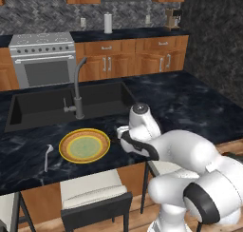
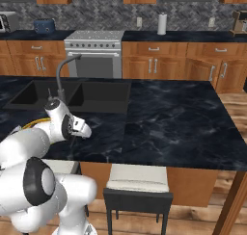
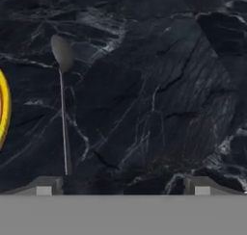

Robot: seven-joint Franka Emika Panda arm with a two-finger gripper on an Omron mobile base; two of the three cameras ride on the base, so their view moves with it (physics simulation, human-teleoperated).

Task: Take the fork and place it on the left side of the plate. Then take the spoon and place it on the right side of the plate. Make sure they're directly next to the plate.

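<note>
1. Plate (image 1: 84, 146) sits flat on the black marble counter (image 1: 190, 107), close to the counter's near edge and just in front of the sink (image 1: 42, 107); only its yellow rim (image 3: 3, 109) shows at the left edge of the hand view.
2. Fork (image 1: 47, 157) lies on the counter left of the plate, near it but with a gap, not touching; handle runs toward the near edge.
3. Spoon (image 3: 62, 104) lies flat on the counter right of the plate rim in the hand view, apart from it with bare marble between; oval bowl at the far end, handle running straight down toward the left fingertip.
4. Gripper (image 3: 123, 187) open wide: fingertips (image 3: 44, 187) sit far apart at the bottom of the hand view, nothing between them. Spoon handle end sits just inside the left tip; contact cannot be told.
5. In the left base view the arm's wrist (image 1: 140, 126) hangs over the counter just right of the plate, hiding the spoon there.
6. Open room: wide bare counter stretches to the right of the wrist in both base views, out to the right-hand edge.
7. Faucet (image 1: 78, 88) stands upright behind the plate at the sink's rim; the sink basin is a drop-off behind.
8. Stools (image 1: 95, 198) tuck under the near counter edge.
</note>
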